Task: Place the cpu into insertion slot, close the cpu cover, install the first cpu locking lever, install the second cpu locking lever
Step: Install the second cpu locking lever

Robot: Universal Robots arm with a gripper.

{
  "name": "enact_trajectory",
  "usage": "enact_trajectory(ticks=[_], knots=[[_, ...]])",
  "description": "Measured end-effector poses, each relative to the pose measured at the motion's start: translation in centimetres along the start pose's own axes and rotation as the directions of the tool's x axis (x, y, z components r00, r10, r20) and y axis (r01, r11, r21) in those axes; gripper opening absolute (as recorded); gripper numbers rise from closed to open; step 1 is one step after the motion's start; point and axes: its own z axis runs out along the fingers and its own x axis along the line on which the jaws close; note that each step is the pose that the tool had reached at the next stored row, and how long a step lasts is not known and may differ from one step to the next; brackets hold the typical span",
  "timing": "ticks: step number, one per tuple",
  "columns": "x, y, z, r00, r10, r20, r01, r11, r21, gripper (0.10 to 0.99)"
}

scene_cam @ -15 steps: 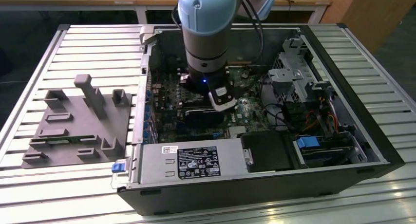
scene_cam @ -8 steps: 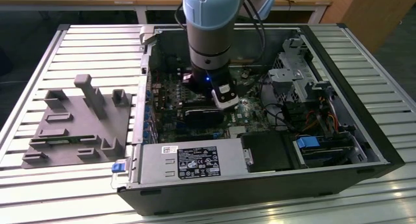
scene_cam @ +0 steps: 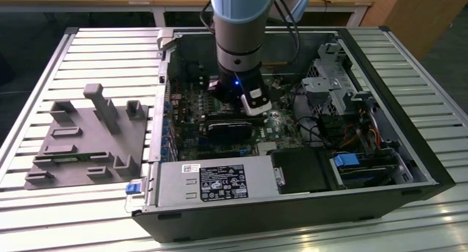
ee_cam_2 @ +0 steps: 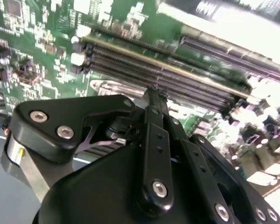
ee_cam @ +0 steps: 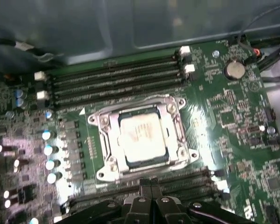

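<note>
Two fingertips [ee_cam: 150,190] pressed together, empty, just beside the cover [ee_cam: 142,137], which lay shut over the cpu [ee_cam: 141,138] seated in its slot [ee_cam: 101,173]. Judged risky: a slip off a thin lever, scraping board [ee_cam: 233,135]. Hemmed in by memory slots [ee_cam: 116,81] on both sides and capacitors [ee_cam: 49,150] nearby.

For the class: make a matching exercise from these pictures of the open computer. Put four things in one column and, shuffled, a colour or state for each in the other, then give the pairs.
Things
1. cpu
2. cpu cover
3. memory slots
4. claw

Descriptions
A. long, dark, lying in parallel rows
B. silvery-tan square seated in the insertion slot
C. black fingers pressed together
D. grey metal frame lying down around the chip

Pairs: 1-B, 2-D, 3-A, 4-C
</note>
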Motion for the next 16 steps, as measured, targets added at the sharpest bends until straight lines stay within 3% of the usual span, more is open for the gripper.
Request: enact_trajectory(ticks=[8,16], knots=[[0.26,2.49,0.45,1.0000,-0.002,0.0048,0.002,0.9997,0.023,0.102],[0.63,4.28,0.76,1.0000,-0.002,0.0063,0.002,0.9996,0.029,0.102]])
